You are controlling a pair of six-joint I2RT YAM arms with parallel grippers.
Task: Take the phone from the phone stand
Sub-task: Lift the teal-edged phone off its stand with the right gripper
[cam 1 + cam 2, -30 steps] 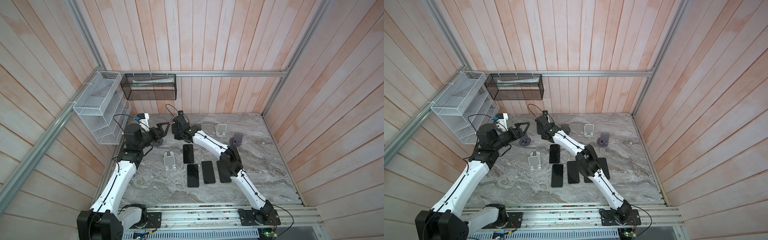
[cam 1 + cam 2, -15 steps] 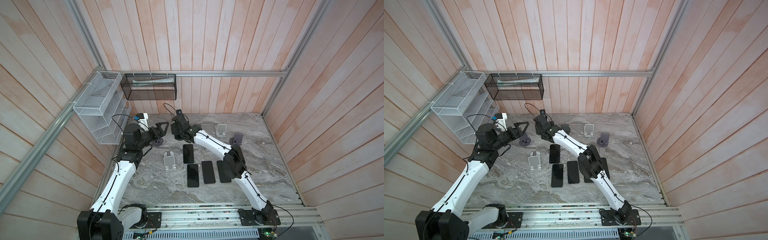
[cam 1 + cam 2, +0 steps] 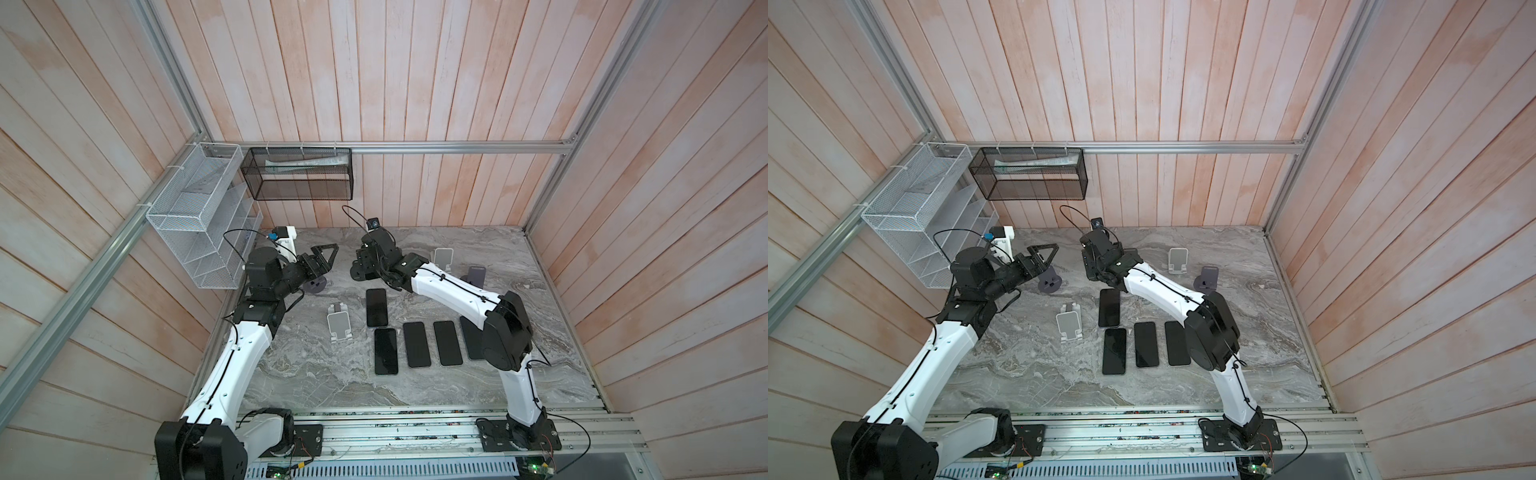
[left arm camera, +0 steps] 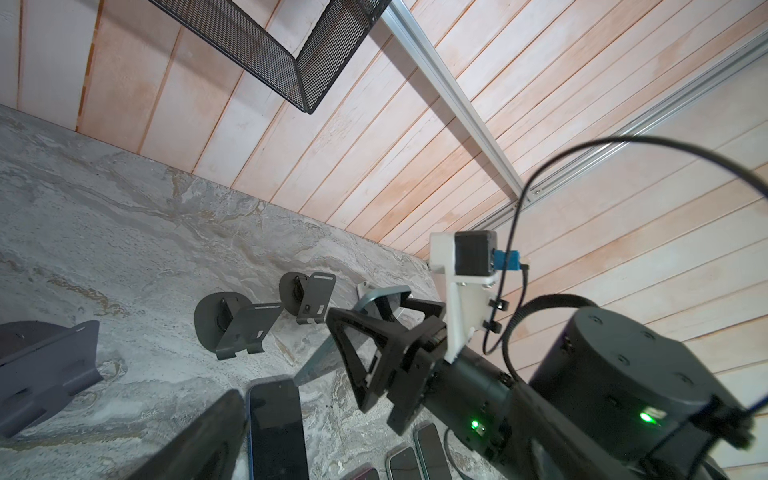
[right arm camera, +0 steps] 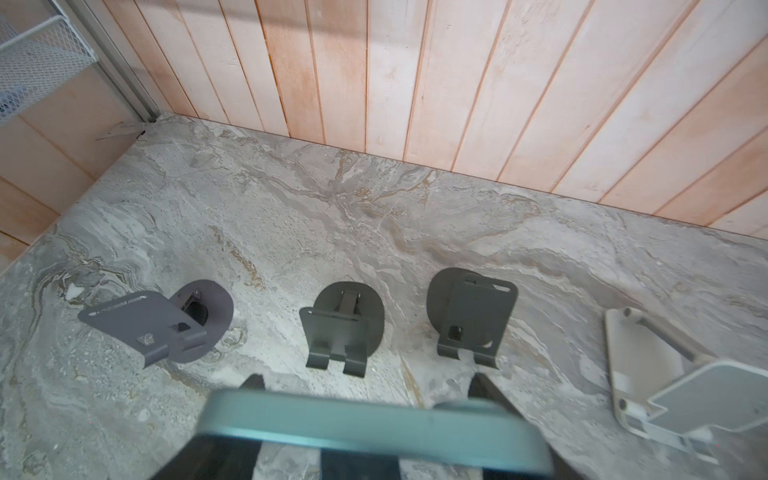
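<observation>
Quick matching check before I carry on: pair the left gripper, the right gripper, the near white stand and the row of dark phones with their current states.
Things:
1. left gripper
2. right gripper
3. near white stand
4. dark phones

States:
A. lying flat on the table
B. shut on the teal-edged phone
C. open, holding nothing
D. standing with nothing on it

Pairs: 1-C, 2-B, 3-D, 4-A

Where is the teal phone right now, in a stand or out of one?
Out. The right hand grips the teal phone, and the three dark stands beyond it are all empty.
</observation>
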